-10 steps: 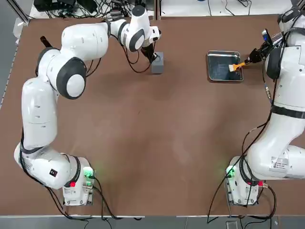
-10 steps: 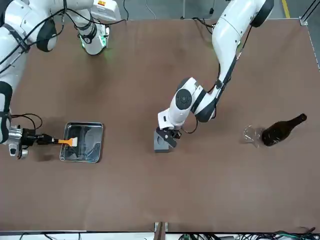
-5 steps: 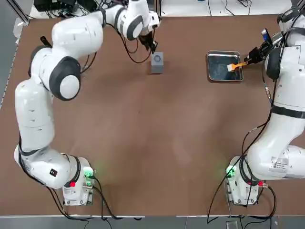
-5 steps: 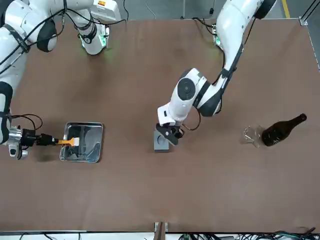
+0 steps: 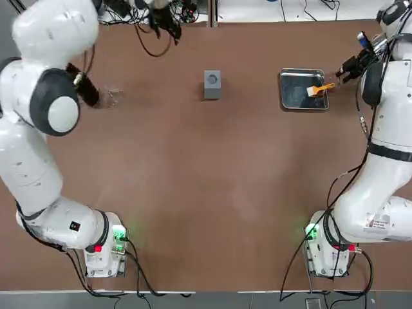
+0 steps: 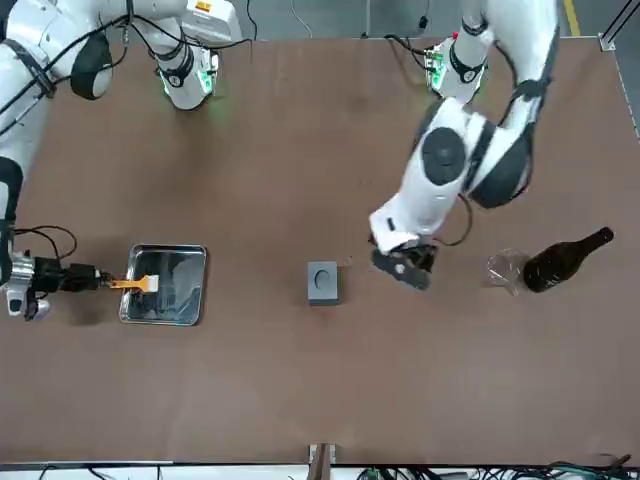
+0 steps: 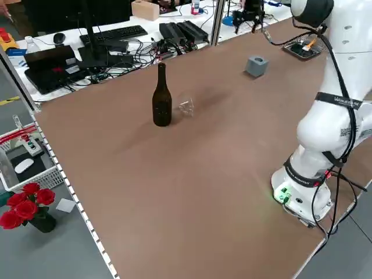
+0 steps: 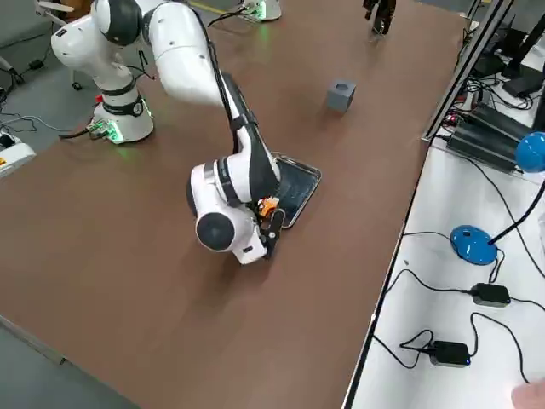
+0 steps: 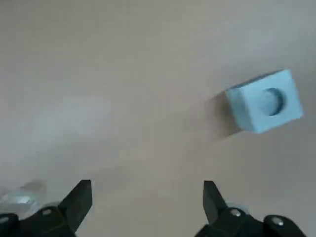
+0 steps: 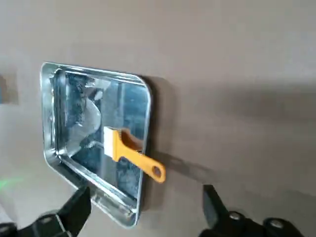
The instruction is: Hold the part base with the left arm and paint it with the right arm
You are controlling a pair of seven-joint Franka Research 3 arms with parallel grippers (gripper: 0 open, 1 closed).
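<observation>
Looking down from overhead, we find the left gripper [image 5: 166,22] half lost among cables at the table's far edge, so its fingers are hard to read there; its own wrist camera shows the 2 fingertips [image 9: 81,195] spread wide with nothing between them. The right gripper [image 5: 351,64] is partly masked by its own arm in that overhead view, and again the wrist picture settles it: fingers [image 10: 79,207] parted and empty.

The part base [image 5: 212,84] stands upright on the table [image 5: 206,193], hole upward, well apart from the steel tray [image 5: 302,90] and on the side of it toward the left arm. The orange brush [image 5: 320,89] lies with its bristles inside the tray and its handle sticking out over the rim nearest the right gripper, which sits just beyond the handle's end without touching it.

A bottle [image 6: 562,262] and a clear glass [image 6: 505,270], the latter faint, stand far from the tray, past the block.

1 second ago the left gripper was nearly shut at the block and the right held the brush; both have since opened, and the left arm has pulled away from the block.
</observation>
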